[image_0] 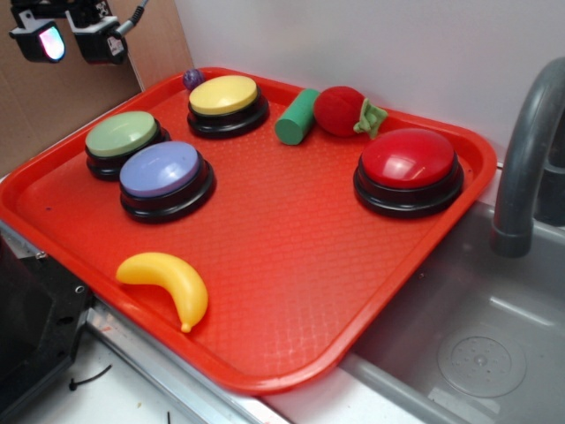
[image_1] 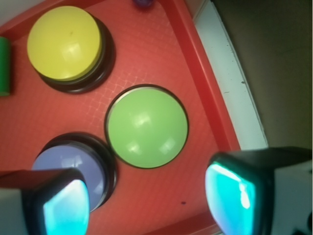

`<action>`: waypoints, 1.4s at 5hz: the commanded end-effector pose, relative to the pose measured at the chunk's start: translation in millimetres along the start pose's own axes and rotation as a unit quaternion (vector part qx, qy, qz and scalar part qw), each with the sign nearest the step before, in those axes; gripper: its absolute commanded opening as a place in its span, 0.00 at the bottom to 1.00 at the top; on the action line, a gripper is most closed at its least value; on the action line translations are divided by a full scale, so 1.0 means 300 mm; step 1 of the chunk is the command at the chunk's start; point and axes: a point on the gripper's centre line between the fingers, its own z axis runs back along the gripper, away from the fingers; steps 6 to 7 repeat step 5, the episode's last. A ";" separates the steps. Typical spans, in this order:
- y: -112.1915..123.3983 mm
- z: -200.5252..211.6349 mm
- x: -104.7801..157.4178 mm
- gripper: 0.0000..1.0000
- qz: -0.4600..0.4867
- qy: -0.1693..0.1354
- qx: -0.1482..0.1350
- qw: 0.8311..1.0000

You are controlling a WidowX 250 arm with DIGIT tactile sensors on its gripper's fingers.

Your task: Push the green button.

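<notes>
Gripper (image_1: 149, 198), fingers apart, hangs clear above green button (image_0: 122, 134) at the tray's (image_0: 291, 265) left edge, lavender button (image_0: 161, 170) touching it, yellow button (image_0: 224, 94) near.

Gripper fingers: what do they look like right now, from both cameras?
The gripper has two blocky black fingers with pale grey housings and glossy translucent pads glowing cyan. In the exterior view the gripper shows a black cable.

Green button (image_1: 146, 127): smooth plastic dome, soft sheen, glossy black base. Red tray (image_0: 291, 265): plastic, fine cross-hatched texture, smooth rim. Banana (image_0: 168, 284), lower left: glossy plastic. Strawberry (image_0: 344, 110), top centre: fuzzy cloth. Sink (image_0: 468, 344), lower right: dull grey, matt. Gripper (image_1: 146, 200) fingertip pads (image_1: 230, 196): glossy, translucent teal.
</notes>
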 end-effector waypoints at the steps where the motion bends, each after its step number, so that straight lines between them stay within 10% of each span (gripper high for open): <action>1: -0.010 0.107 0.027 1.00 -0.009 -0.042 0.006 0.999; 7: -0.022 0.201 0.008 1.00 -0.017 -0.057 -0.007 0.998</action>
